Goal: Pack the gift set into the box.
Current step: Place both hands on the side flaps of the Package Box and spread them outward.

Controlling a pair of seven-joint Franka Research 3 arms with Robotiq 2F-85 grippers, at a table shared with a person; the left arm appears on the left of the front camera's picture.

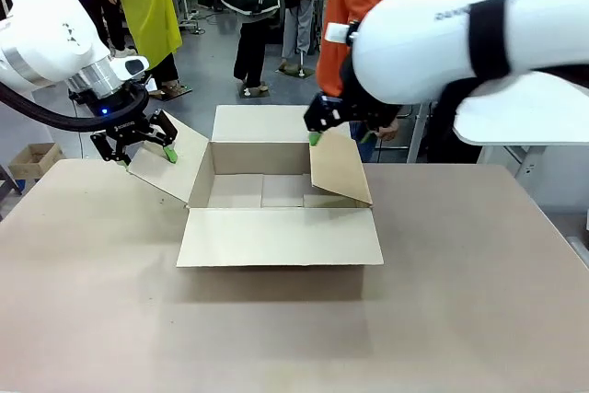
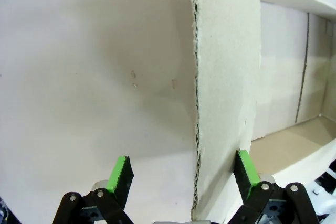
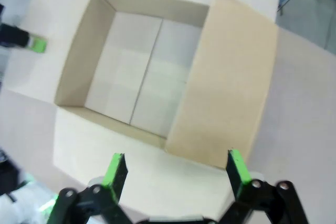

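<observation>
Surface (image 1: 479, 319) carries the box (image 1: 276, 236) at its middle, open. We see the left flap (image 1: 175, 170) and right flap (image 1: 339, 170) angled up. Our left tool (image 1: 147, 157) is spread wide, pads straddling the left flap's edge, not clamped. Our right tool (image 1: 340, 135) hangs spread wide over the right flap's far corner, holding nothing.

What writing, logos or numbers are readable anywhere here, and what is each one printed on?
Grey lettering on the white right robot arm: partly covered by a black strap, too blurred to read.
Small grey marks on the white left robot arm: too small to read.
Large brown corrugated cardboard box: plain, no print shows on it.
No text can be read in full.
</observation>
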